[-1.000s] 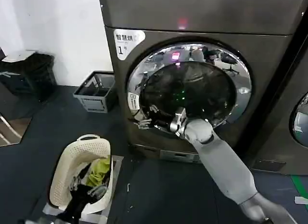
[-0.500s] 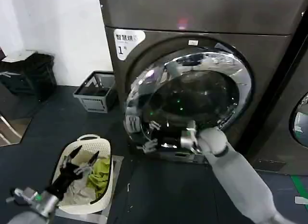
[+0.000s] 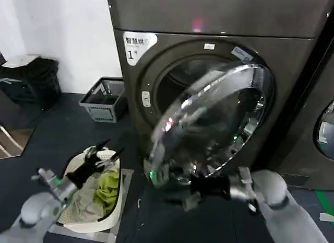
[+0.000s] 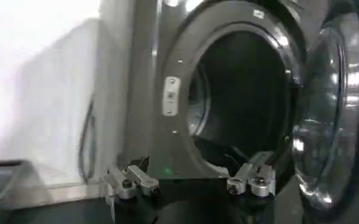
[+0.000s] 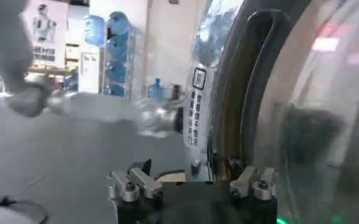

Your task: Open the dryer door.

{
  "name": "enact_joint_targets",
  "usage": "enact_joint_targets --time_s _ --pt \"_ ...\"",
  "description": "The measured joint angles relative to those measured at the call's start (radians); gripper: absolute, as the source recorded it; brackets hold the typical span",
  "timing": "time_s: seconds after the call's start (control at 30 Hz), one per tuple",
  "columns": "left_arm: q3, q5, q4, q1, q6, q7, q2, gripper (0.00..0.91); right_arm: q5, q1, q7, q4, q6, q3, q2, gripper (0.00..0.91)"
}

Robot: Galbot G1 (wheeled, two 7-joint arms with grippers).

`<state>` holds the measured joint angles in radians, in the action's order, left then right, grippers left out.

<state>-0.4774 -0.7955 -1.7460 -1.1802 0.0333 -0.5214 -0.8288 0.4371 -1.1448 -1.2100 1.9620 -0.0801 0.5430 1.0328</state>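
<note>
With its hinge side at 3 o'clock on the machine front, the dryer door (image 3: 211, 125) stands swung partway out, its chrome rim and dark tinted glass tilted toward the floor and its free edge reaching toward 7 o'clock. Behind it the round drum opening (image 3: 182, 78) lies exposed, dark inside, with a small latch plate at its 9 o'clock edge. Seen from the left wrist, the same opening (image 4: 240, 97) gapes beside the door's shiny rim (image 4: 325, 109).

At the door's lower edge, about 6 o'clock on the rim, sits the right gripper (image 3: 195, 189), its grey forearm running off toward 5 o'clock. From the right wrist its two fingertips (image 5: 130, 185) stand spread apart, right against the door's rim (image 5: 228, 91); whether they clasp the edge I cannot tell.

Down at 8 o'clock in the head view, the left gripper (image 3: 96, 157) hovers over a cream laundry basket (image 3: 112, 209) holding green and grey clothes, its dark fingers splayed wide and holding nothing. A grey crate (image 3: 104, 99) rests on the floor by the white wall, at 9 o'clock from the dryer.
</note>
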Motion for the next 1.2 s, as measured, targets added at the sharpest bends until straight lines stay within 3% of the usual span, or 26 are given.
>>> enact_joint_targets --time_s 0.27,0.37,0.47,0.73,0.83,1.03,1.2 --pt "0.255 -0.020 0.047 0.218 -0.002 -0.037 0.029 0.907 -0.021 -0.218 0.025 0.031 0.034 0.419 0.099 0.907" --pt "0.343 -0.037 0.059 0.294 -0.002 -0.049 0.017 0.907 -0.037 -0.279 0.094 0.045 0.031 0.533 0.147 0.907" --pt "0.430 -0.062 0.074 0.368 0.004 -0.062 -0.001 0.907 -0.004 -0.332 0.218 0.064 0.031 0.636 0.196 0.907" --pt "0.612 -0.138 0.061 0.518 0.019 -0.107 -0.019 0.907 -0.013 -0.406 0.695 0.104 -0.085 0.822 0.253 0.907" --pt "0.666 -0.132 0.044 0.559 0.027 -0.111 -0.032 0.907 -0.033 -0.421 0.841 0.099 -0.105 0.873 0.257 0.907" --pt "0.754 -0.129 0.020 0.617 0.034 -0.119 -0.056 0.907 -0.056 -0.415 0.983 0.071 -0.172 0.988 0.240 0.907" --pt "0.852 -0.119 0.022 0.684 0.042 -0.094 -0.085 0.907 -0.073 -0.421 1.018 0.030 -0.186 1.107 0.222 0.907"
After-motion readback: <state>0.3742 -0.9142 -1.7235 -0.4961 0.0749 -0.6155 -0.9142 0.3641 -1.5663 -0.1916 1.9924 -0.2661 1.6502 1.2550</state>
